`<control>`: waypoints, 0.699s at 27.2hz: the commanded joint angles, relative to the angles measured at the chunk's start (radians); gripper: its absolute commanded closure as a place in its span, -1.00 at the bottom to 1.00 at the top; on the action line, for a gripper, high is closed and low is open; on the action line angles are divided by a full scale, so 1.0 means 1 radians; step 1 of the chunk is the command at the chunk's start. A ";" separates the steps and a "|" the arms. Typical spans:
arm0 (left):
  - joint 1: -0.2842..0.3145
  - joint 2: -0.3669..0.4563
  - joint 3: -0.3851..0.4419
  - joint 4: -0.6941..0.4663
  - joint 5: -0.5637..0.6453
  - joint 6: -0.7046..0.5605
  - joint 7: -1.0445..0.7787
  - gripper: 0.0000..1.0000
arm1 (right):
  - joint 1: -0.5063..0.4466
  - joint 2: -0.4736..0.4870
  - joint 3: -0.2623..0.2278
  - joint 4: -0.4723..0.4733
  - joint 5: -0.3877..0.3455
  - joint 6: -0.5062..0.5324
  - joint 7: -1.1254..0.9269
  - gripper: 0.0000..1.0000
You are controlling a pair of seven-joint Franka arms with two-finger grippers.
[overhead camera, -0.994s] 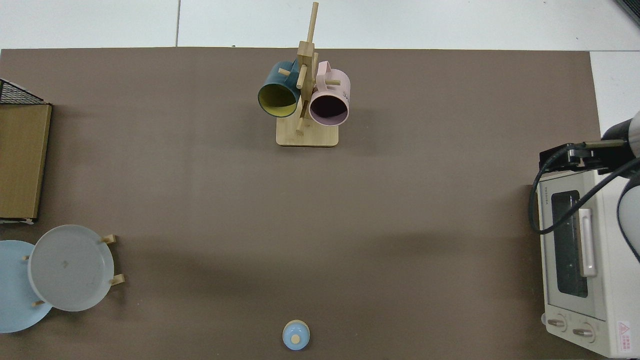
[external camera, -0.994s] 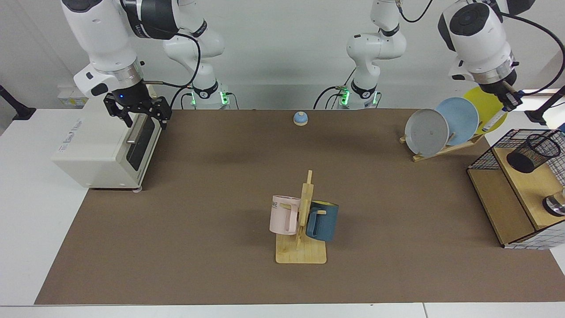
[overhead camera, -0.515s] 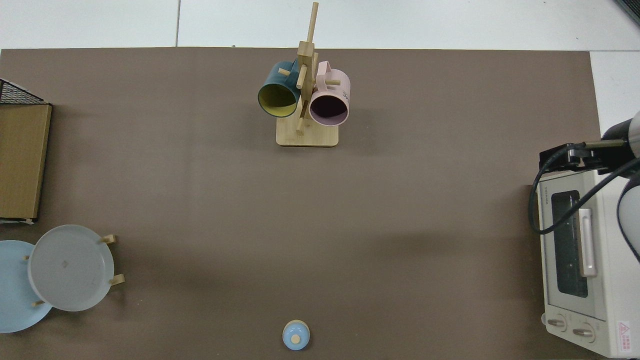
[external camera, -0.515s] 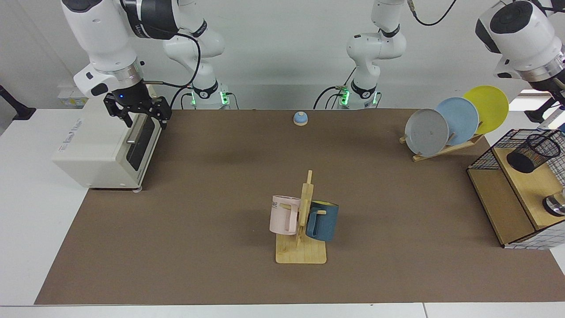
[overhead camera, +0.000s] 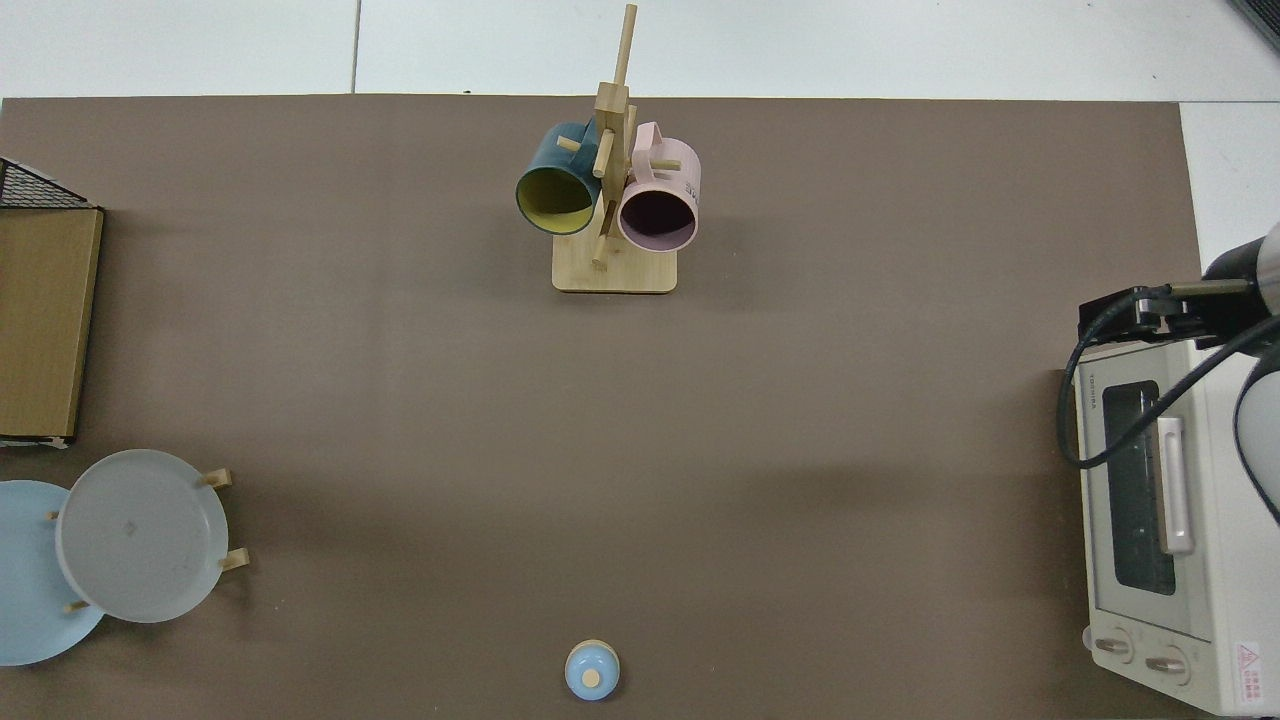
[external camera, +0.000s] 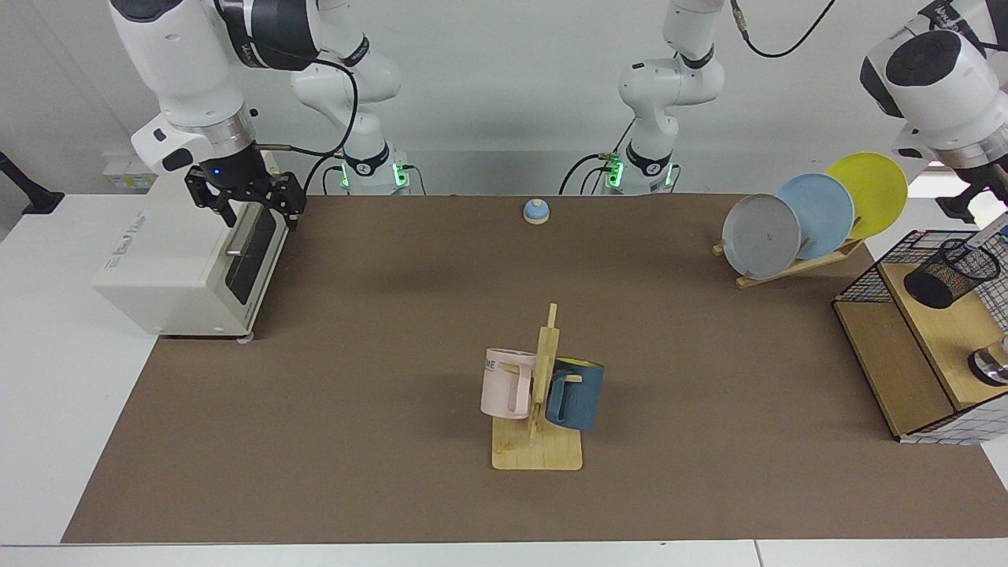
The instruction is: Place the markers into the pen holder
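The pen holder (external camera: 949,274), a small black mesh cup, stands tilted on the wooden shelf at the facing view's far right. Just above its rim, at the frame edge, shows the lower end of the white marker (external camera: 992,231) with a bit of blue. It hangs slanted under my left gripper (external camera: 998,201), which is shut on it and mostly cut off by the edge. My right gripper (external camera: 256,211) waits open and empty over the toaster oven's front, and also shows in the top view (overhead camera: 1135,312). The top view shows neither marker nor pen holder.
A white toaster oven (external camera: 189,260) sits at the facing view's left. A wooden rack with a pink mug (external camera: 504,383) and a blue mug (external camera: 575,394) stands mid-table. A plate rack (external camera: 811,220), a blue bell (external camera: 535,210) and a wire basket frame (external camera: 866,276) are also here.
My left arm has carried the marker toward the facing view's right, from in front of the plates to just above the pen holder. The right arm has not moved.
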 commanded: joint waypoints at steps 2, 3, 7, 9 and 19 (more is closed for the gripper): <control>0.015 0.027 0.000 0.012 0.016 0.037 0.017 1.00 | -0.013 -0.012 0.007 -0.008 0.006 0.013 -0.024 -1.00; 0.016 0.027 0.000 0.012 0.016 0.046 0.020 1.00 | -0.014 -0.012 0.007 -0.008 0.007 0.013 -0.024 -1.00; 0.044 0.040 0.000 0.012 0.016 0.096 0.046 1.00 | -0.014 -0.012 0.007 -0.008 0.006 0.013 -0.024 -1.00; 0.048 0.043 0.000 0.012 0.016 0.119 0.055 1.00 | -0.014 -0.012 0.007 -0.008 0.006 0.013 -0.024 -1.00; 0.064 0.075 -0.003 0.012 0.012 0.154 0.058 1.00 | -0.014 -0.012 0.007 -0.008 0.006 0.013 -0.024 -1.00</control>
